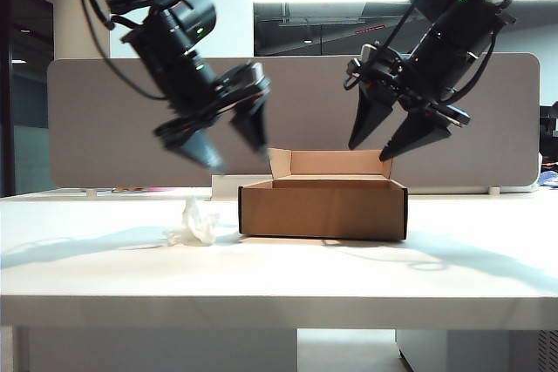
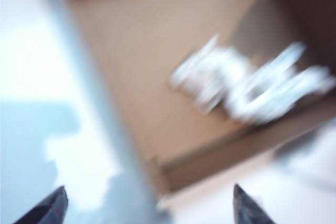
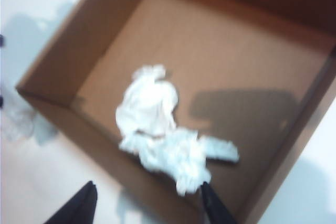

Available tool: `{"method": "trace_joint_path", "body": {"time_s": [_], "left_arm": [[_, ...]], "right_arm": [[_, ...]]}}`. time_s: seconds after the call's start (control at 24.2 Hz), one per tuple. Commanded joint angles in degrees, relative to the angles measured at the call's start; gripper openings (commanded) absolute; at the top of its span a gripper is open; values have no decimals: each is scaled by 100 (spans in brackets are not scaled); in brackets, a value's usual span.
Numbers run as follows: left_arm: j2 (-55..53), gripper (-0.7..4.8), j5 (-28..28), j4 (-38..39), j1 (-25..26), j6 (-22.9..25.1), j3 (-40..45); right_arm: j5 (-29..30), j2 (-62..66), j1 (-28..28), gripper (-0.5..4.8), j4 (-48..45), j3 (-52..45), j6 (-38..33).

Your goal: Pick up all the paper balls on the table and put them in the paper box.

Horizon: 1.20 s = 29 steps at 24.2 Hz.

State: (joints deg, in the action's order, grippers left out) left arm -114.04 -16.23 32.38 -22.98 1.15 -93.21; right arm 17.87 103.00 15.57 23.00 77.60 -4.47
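Above the box: left gripper (image 1: 231, 141) and right gripper (image 1: 390, 139) hang in the air, both tilted down, neither touching anything.
Left gripper state: fingers spread wide, nothing between them.
Right gripper state: fingers apart, holding nothing.
Paper box (image 1: 323, 206): mid-table (image 1: 279, 276), long side facing the exterior camera, open top up, flap (image 1: 336, 162) upright at the rear.
Balls inside: two white paper balls (image 3: 163, 129) touching each other on the box floor, near one wall.
Ball outside: third wad (image 1: 195, 224) on the table just left of the box.
Writing: none legible.
Hard to read: left wrist view smeared by blur; box interior hidden from the exterior view.
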Motion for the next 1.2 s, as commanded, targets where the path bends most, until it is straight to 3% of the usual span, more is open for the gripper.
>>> {"method": "trace_joint_path", "body": {"time_s": [0.04, 0.37, 0.46, 0.54, 0.58, 0.75, 0.91, 1.08, 1.2], "left_arm": [[31, 398, 387, 804, 103, 101, -15], [17, 391, 765, 1283, 122, 101, -9], [7, 326, 1023, 1344, 109, 96, -7], [-7, 201, 1241, 1335, 109, 66, 17], [-17, 179, 1239, 1322, 109, 42, 20], [-109, 160, 1228, 1281, 92, 35, 20], [-151, 79, 1097, 1429, 90, 37, 22], [-160, 67, 1086, 1473, 90, 39, 20], [-107, -5, 1084, 1480, 92, 39, 7]], "right_arm": [[22, -37, 9, 270, 302, 33, 0], [31, -109, 9, 270, 881, 37, 0], [31, -170, 9, 270, 1045, 37, 0], [28, -212, 9, 270, 1134, 37, 0], [28, -212, 9, 270, 1141, 37, 0], [28, -212, 9, 270, 1145, 37, 2], [26, -212, 9, 270, 1145, 37, 0], [28, -212, 9, 270, 1145, 37, 0], [28, -212, 9, 270, 1147, 37, 0]]}}
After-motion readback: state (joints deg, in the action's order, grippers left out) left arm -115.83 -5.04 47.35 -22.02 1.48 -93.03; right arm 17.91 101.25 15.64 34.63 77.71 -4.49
